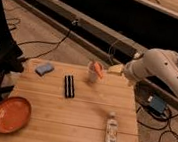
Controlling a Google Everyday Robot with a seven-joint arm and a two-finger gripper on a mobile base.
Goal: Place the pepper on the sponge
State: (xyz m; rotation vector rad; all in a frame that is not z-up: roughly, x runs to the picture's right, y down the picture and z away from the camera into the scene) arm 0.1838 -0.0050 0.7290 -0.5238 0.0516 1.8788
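Camera view, upper centre: the tool (114, 68) stands wide just right of the slim orange-red pepper (99, 69) at the pale round cup (91, 75); closing there would meet only air.

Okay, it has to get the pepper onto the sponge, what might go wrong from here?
1. The pepper seems to rest at the rim of the white cup, with the gripper just to its right, fingers open. Closing there would meet only air.
2. The sponge lies across the table near the left edge, and a low carry might clip the black ribbed block.
3. The sponge is small, so the slim pepper may roll off.
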